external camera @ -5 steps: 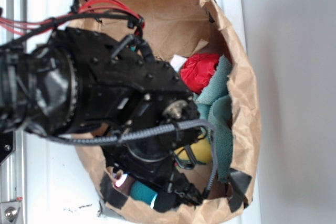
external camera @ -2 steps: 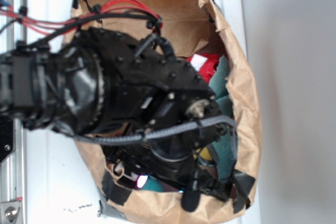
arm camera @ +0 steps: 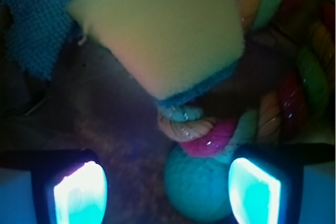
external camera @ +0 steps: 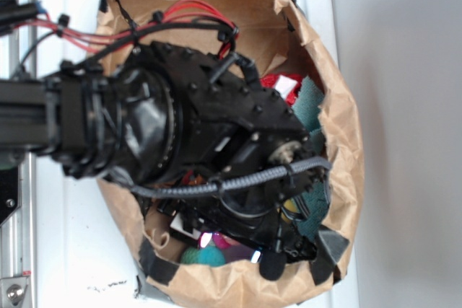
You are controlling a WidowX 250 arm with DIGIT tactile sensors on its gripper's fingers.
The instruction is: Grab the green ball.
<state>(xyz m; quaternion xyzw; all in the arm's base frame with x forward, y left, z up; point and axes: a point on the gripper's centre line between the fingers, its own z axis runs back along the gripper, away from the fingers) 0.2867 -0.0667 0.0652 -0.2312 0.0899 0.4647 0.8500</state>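
The arm has pushed further right and deeper into the paper bag (external camera: 339,142), and the released tool (arm camera: 168,190) now has the green ball (arm camera: 202,187) low in the wrist frame, nearer its right-hand finger

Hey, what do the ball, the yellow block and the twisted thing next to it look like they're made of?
The green ball looks like matte rubber or foam, faintly dimpled. The yellow sponge looks like porous foam on a darker scrubby layer. The rope toy seems to be twisted cord, though its glossy highlights leave that open.
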